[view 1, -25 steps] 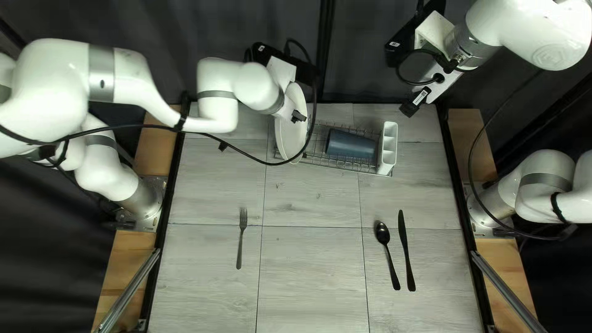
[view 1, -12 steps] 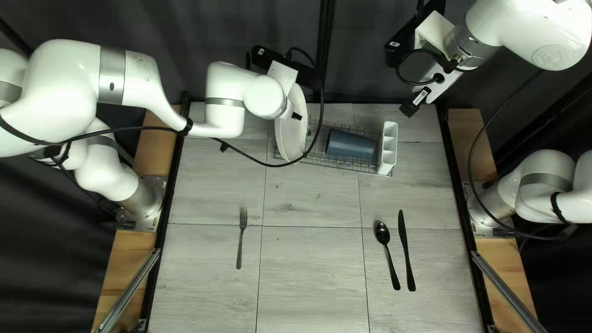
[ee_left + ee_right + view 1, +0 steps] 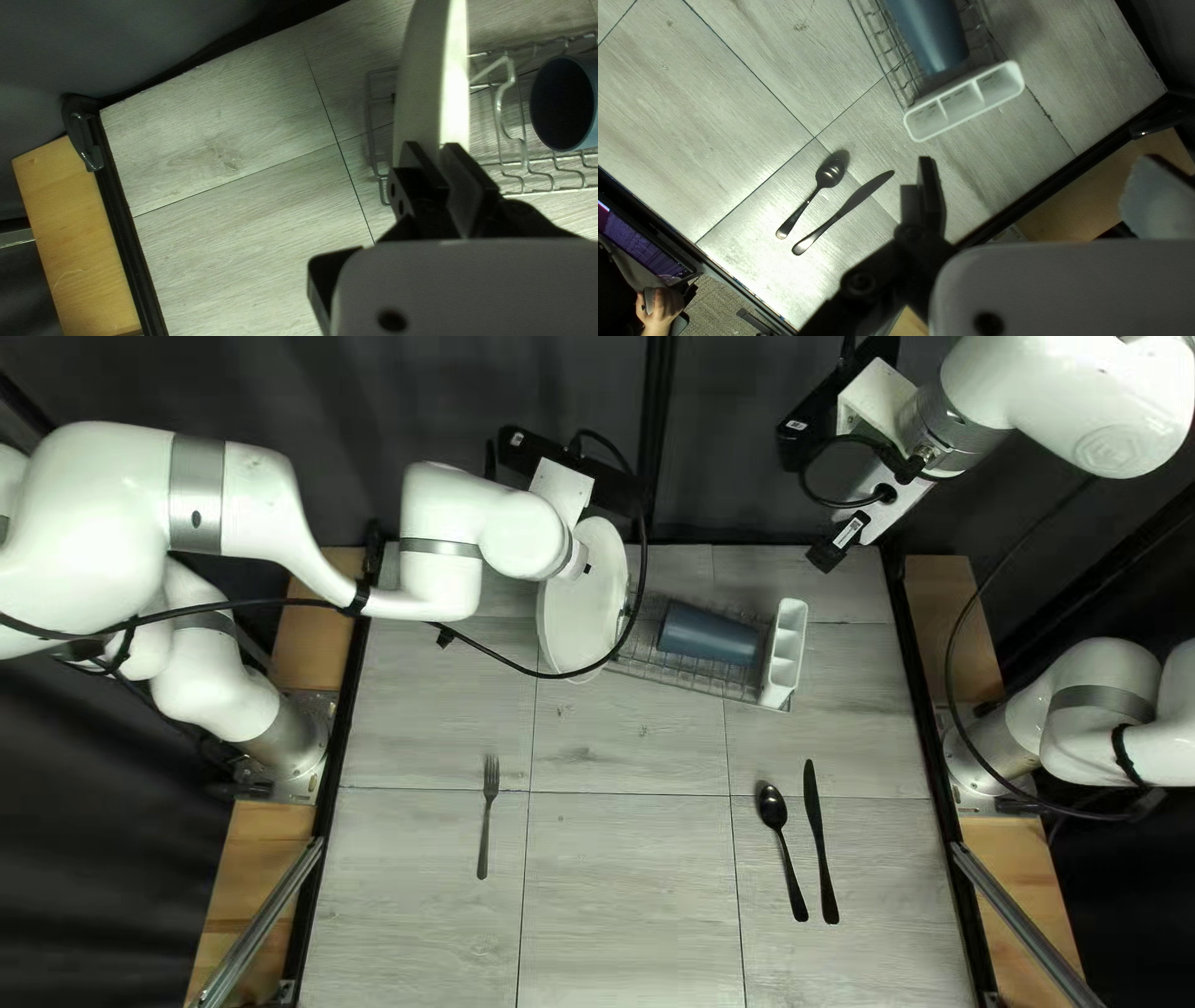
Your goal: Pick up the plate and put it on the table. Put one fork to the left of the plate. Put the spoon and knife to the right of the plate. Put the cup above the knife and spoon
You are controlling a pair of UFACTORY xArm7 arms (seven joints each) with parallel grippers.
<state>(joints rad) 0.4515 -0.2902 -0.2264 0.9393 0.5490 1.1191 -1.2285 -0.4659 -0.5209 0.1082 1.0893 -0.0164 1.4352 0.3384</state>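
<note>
Plate: held steeply tilted near the far edge of the surface, left of its middle, at the left end of the wire rack. Compared with a second ago, the plate shows more of its face in the top left view, and the rack has swung, its white cutlery holder now nearer the near edge. Probable cause: plate or gripper dragging on the wires; whether the plate is clear of them cannot be told. Left gripper is closed on the plate's rim. Recommended: lift clear before crossing, otherwise the rack may be pulled further and the cup, lying in it, may shift. Fork lies toward the left edge, spoon and knife toward the right edge, leaving the plate's place between them. Right gripper stands wide and holds nothing; cup placement is outstanding.
</note>
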